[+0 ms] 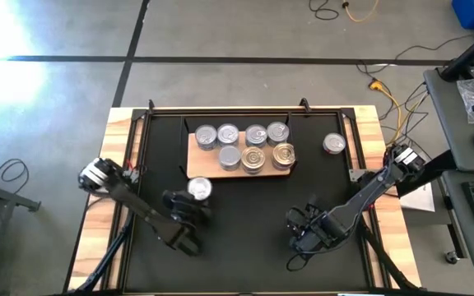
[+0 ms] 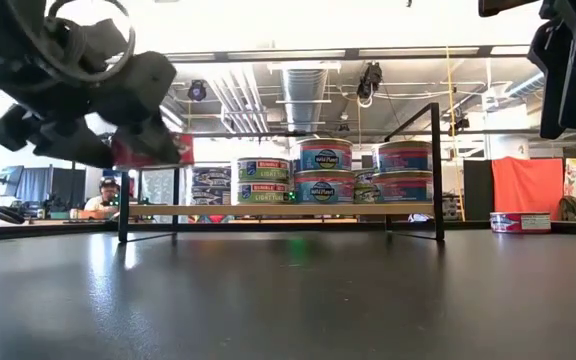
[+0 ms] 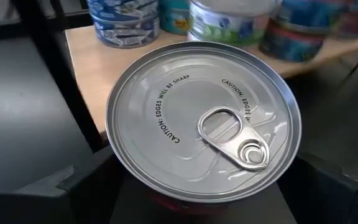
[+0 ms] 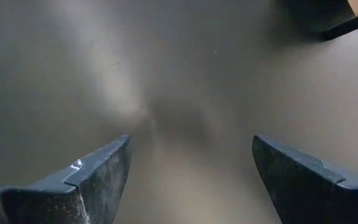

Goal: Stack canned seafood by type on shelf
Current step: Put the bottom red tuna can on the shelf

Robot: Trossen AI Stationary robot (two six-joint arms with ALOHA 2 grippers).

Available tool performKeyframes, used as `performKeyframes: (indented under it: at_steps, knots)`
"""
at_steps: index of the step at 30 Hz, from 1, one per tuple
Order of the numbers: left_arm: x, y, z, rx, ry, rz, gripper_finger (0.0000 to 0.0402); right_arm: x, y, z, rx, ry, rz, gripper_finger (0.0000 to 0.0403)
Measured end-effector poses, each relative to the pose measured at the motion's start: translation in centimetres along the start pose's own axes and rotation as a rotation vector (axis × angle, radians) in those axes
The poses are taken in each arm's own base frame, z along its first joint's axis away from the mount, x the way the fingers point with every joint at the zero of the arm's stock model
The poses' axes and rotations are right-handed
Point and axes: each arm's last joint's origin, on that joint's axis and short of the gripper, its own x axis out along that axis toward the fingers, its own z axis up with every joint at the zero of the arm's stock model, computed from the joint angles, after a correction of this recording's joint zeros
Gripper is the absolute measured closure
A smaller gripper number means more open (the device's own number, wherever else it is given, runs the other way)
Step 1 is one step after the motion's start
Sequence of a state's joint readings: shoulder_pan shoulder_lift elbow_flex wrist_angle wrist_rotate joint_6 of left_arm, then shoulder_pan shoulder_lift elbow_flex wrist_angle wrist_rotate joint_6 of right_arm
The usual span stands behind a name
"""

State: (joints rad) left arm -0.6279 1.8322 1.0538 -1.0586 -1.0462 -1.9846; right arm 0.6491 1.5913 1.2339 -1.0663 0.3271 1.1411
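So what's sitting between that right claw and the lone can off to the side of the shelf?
Nothing: in the high view only bare black mat separates the open right gripper from the lone can.

Shelf (image 1: 197, 161) front-left corner bare; seven cans (image 1: 254, 146) crowd rest; black mat (image 1: 245, 222) in front open.

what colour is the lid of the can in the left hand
Shiny silver lid with a pull tab, clearest in the left wrist view.
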Motion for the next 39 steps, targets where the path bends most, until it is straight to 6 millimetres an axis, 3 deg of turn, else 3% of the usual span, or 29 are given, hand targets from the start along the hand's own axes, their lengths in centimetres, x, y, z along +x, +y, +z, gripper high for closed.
performKeyframes:
  at_steps: [7, 14, 21, 29, 39]
  knots:
    - [0.8, 2.3, 1.8, -0.119, 0.019, -0.052, 0.0048, -0.1, 0.1, 0.1, -0.003, -0.015, 0.001, 0.0076]
    - [3.1, 1.5, 2.0, -0.173, 0.046, -0.056, 0.0048, -0.1, 0.4, 0.3, -0.032, -0.031, 0.032, 0.0078]
    - [6.2, 1.3, 1.4, -0.256, 0.020, 0.048, 0.0047, -1.6, 0.9, 1.1, -0.083, -0.049, 0.074, 0.0078]
    - [7.6, 1.4, 1.6, -0.172, 0.047, 0.102, 0.0043, -3.1, 1.4, 2.0, -0.089, -0.086, 0.126, 0.0078]
    - [9.1, 1.9, 2.9, -0.109, 0.128, 0.161, 0.0008, -3.3, 1.6, 2.1, -0.067, -0.091, 0.139, 0.0078]
